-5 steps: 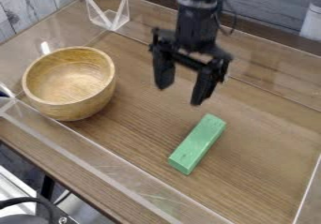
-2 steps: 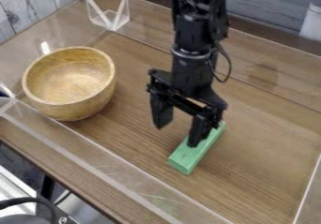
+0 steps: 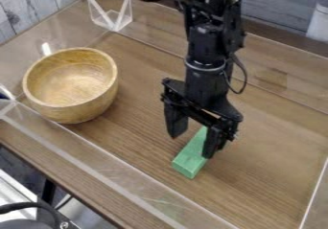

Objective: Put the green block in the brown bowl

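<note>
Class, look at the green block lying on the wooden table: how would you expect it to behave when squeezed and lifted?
The green block looks solid with flat faces, so it will probably stay stiff and not roll. Its matte surface suggests little slip. The open end effector straddles it near its middle, so it should stay fairly level when lifted.

Arm: black, reaching in from the top of the view, forearm nearly vertical.
Wrist: straight above the fingers, cable looping at its right side.
Gripper (image 3: 202,137): pointing straight down, jaws spread wide.
Fingers (image 3: 175,122): two dark prongs, tips low, nothing clamped between them.
</note>
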